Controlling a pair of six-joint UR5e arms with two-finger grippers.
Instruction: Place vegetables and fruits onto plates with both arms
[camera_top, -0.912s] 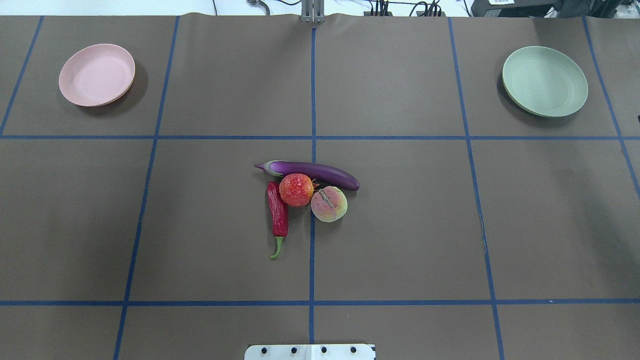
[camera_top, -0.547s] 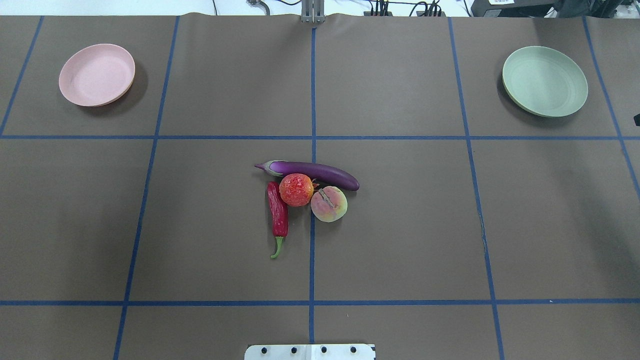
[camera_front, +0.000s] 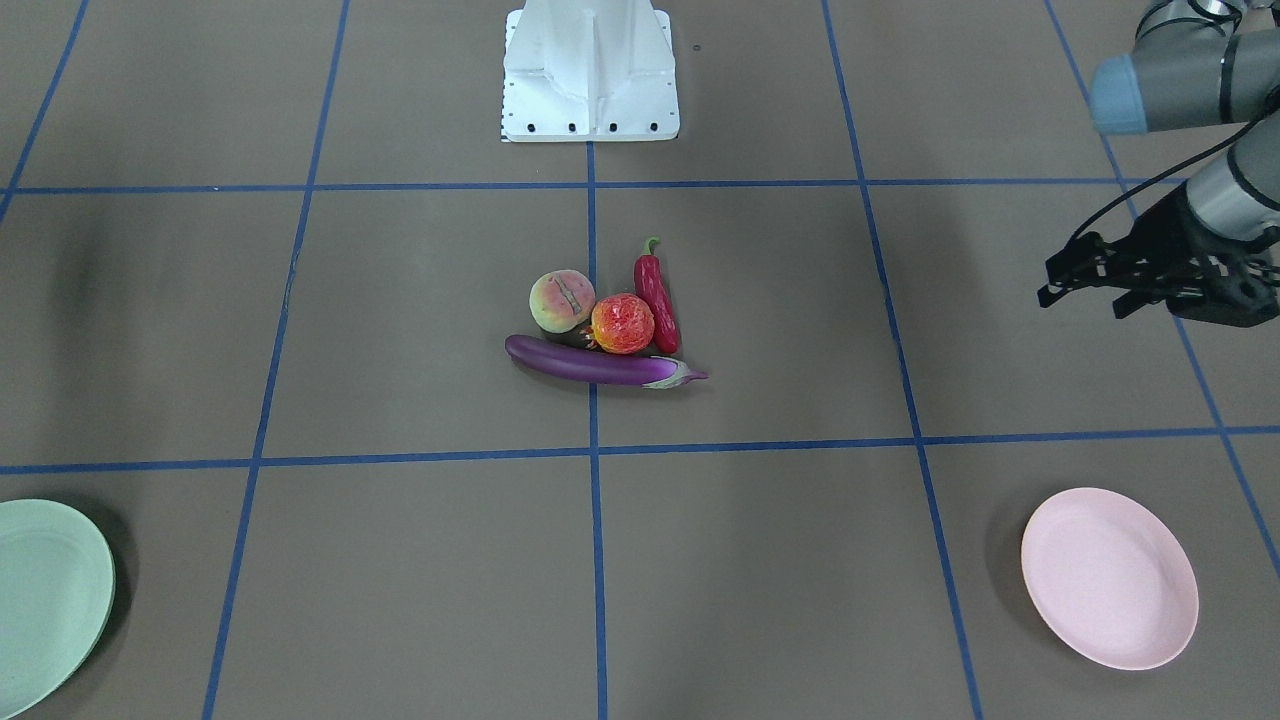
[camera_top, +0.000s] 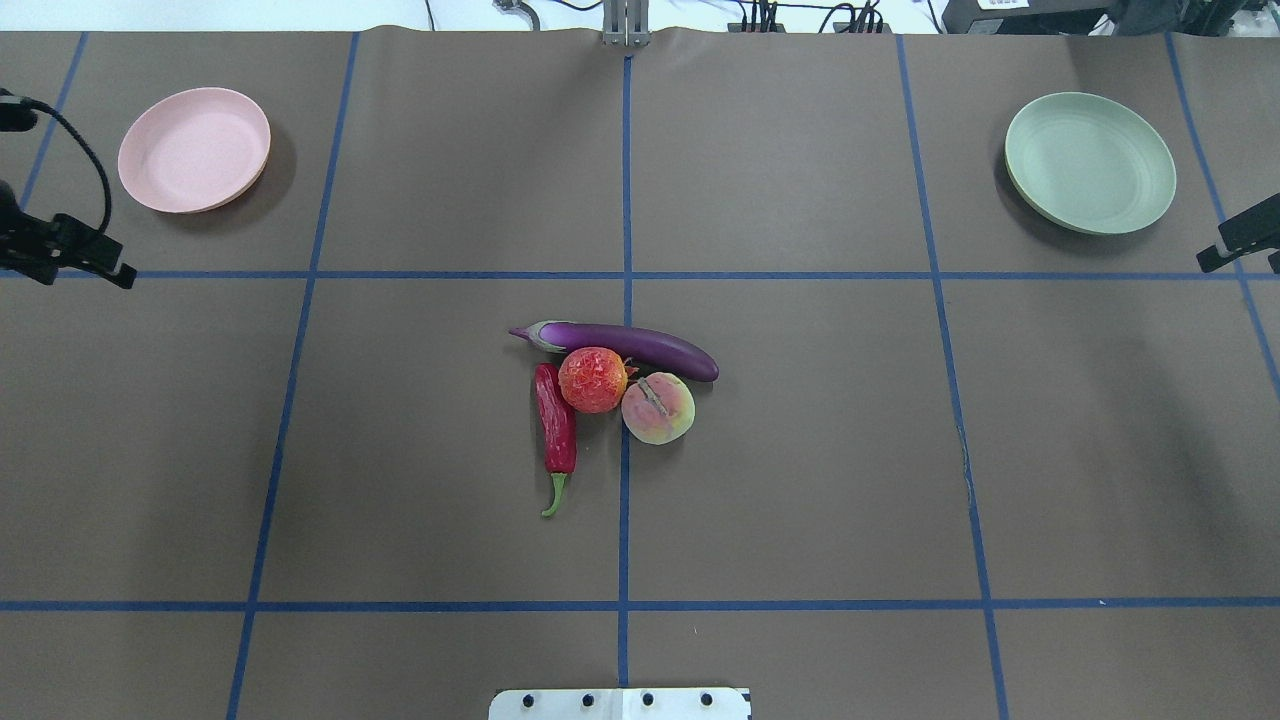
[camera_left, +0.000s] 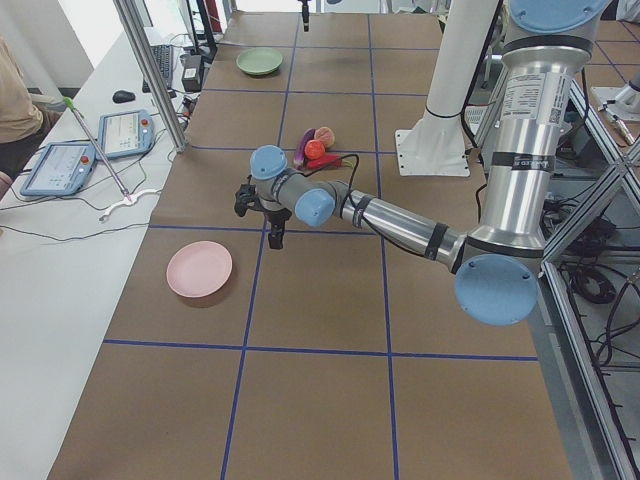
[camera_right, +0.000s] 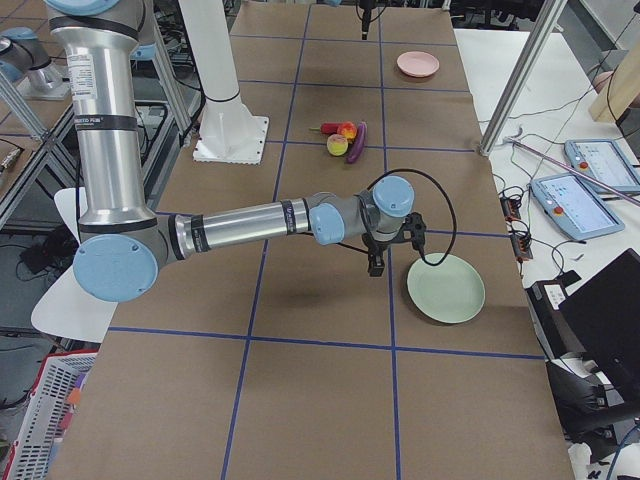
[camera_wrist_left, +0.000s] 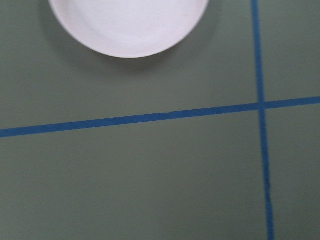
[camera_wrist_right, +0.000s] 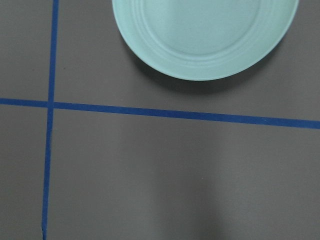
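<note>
The first reach is seemingly being prepared: the left gripper (camera_front: 1090, 282) and right gripper (camera_top: 1236, 246), both open, are being held near the pink plate (camera_top: 193, 150) and green plate (camera_top: 1090, 162), an inward move being needed toward the centre-clustered eggplant (camera_top: 630, 345), chili (camera_top: 556, 425), peach (camera_top: 657, 408) and bumpy fruit (camera_top: 592, 379).

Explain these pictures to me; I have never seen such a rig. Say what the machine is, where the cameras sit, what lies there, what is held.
This is a robot with two arms, a left arm and a right arm, each ending in a two-finger gripper. One camera looks down from behind it, one faces it, two stand at the ends of the table, one rides on each wrist. Mid-table an eggplant, a chili pepper, a bumpy red-orange fruit and a peach lie bunched together. A pink plate and a green plate sit empty near the corners opposite the robot. Nothing is held: the left gripper is open; the right gripper is open too.
</note>
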